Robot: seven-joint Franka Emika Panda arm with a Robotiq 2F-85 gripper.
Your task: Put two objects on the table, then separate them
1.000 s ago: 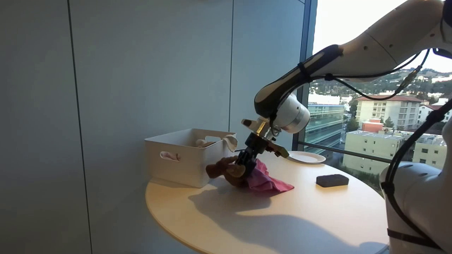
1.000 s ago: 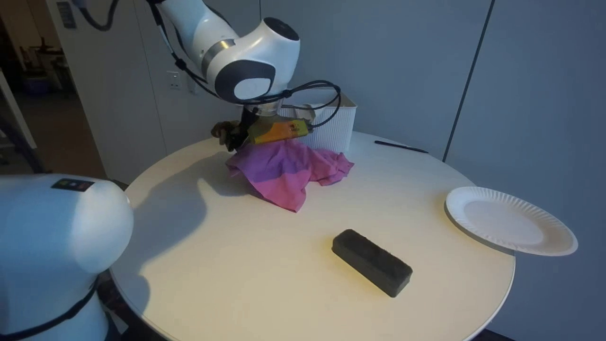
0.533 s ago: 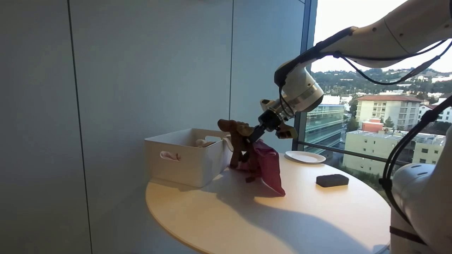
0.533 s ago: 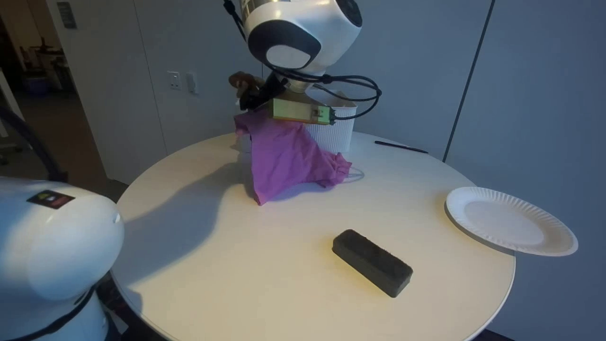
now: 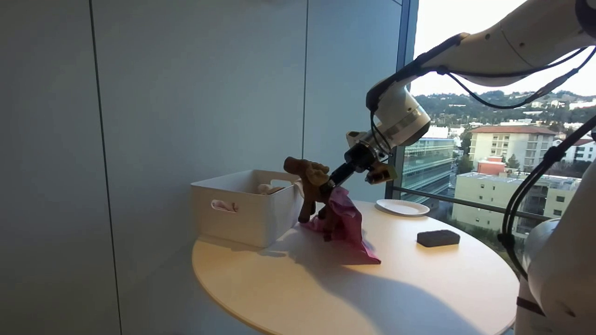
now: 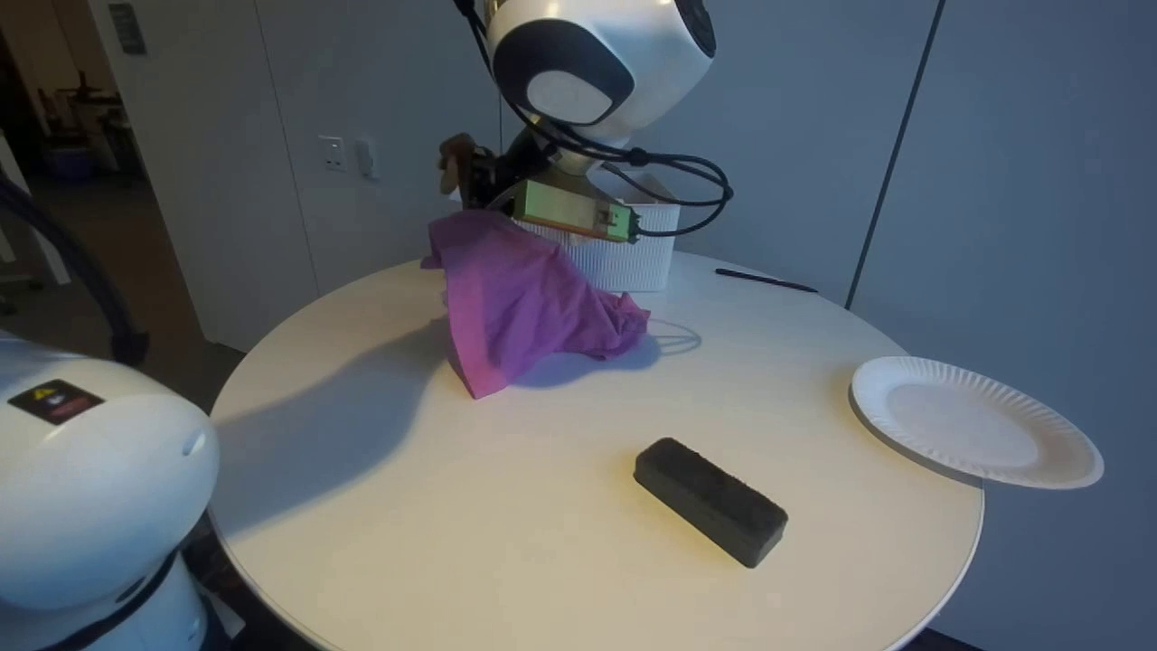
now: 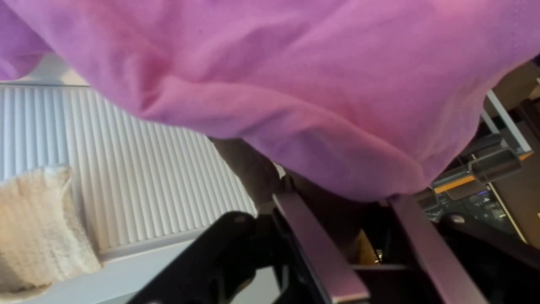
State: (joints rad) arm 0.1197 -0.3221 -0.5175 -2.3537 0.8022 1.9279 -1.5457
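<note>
The brown plush (image 5: 309, 184) is upright and raised at the fingertips, its hind legs close above the round cream-white table (image 5: 279, 298). The pink-red cloth (image 6: 524, 298) drapes down from beneath my gripper (image 5: 327, 186), its lower corner on the table. In the wrist view my gripper (image 7: 341, 197) has its two fingers (image 7: 320, 249) apart, open, with dark brown plush (image 7: 249, 162) showing behind and in the gap. The cloth (image 7: 270, 63) lies across the fingertips, near the right one. Plush and cloth still touch the fingers.
A white box (image 5: 242, 223) with light things inside stands just beyond the plush, a pale cloth (image 7: 42, 223) over its rim. A black block (image 6: 710, 497), a white plate (image 6: 967, 425) hanging past the edge and a dark pen (image 6: 766, 280) lie on the table.
The arm has risen and drawn back from the table, lifting the plush upright with the cloth. In the last half second the plush and cloth have sunk slightly, and the cloth has spread lower.
</note>
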